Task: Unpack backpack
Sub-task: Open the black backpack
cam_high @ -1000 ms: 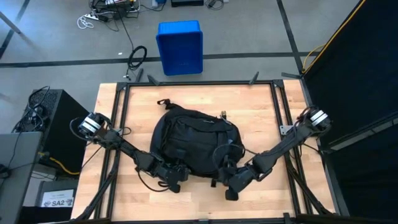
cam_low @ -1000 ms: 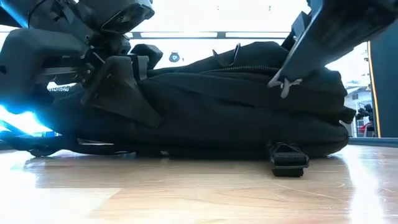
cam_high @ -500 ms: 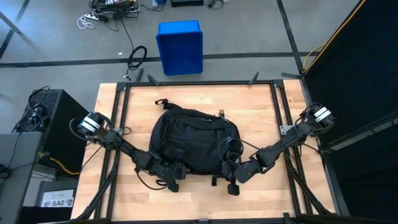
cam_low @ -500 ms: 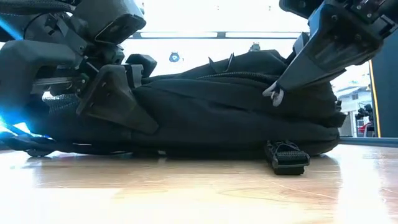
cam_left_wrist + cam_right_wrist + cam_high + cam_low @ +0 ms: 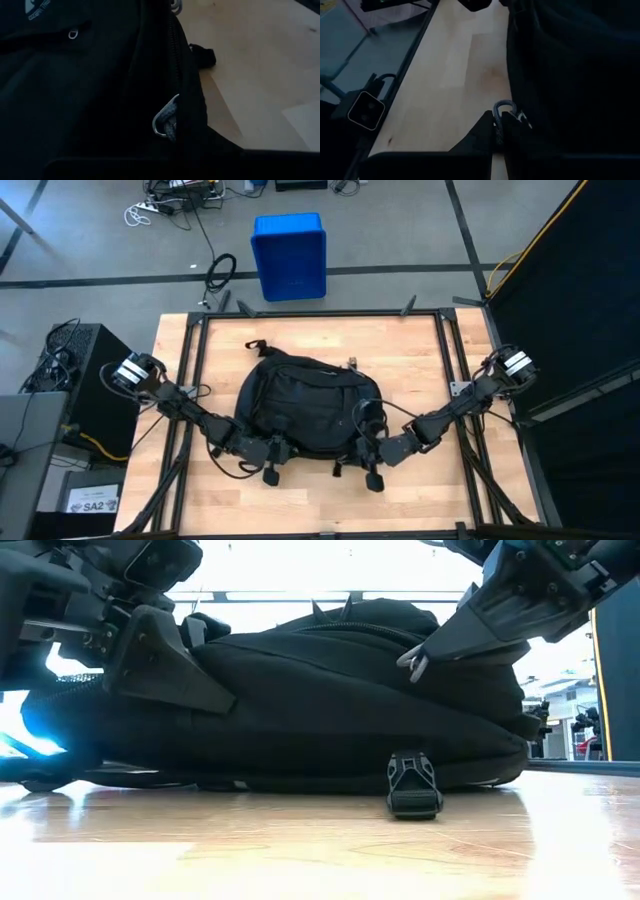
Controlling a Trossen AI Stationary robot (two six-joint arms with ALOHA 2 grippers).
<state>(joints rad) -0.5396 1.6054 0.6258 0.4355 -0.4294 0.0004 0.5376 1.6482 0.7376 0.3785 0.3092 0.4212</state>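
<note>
The black backpack lies flat on the wooden table, its broad side down. My left gripper is shut at the pack's near left side. A metal zip pull shows just beyond its dark fingers. My right gripper is shut on another zip pull at the pack's near right side. A strap buckle rests on the table in front of the pack. My left gripper comes slanting down from the table's near left against the backpack's side fabric. Darkness and the fingers themselves hide the place of contact, so which part it holds cannot be told. The pack lies on the table. My right gripper pinches the cord of the zip pull between its two fingertips, and the metal loop stands just past them. The fingers slant down from the table's near right. The pull stays attached to the backpack, which lies on the table.
A blue plastic bin stands on the floor beyond the table's far edge. Black frame rails run along the table's sides. Bare wood lies between the pack and the near edge. A dark cabinet stands left of the table.
Both grippers have moved toward the table's left, still shut, and tipped to a flatter slant. The backpack has slid a little toward the left with them, its strap buckle moving along the table too.
</note>
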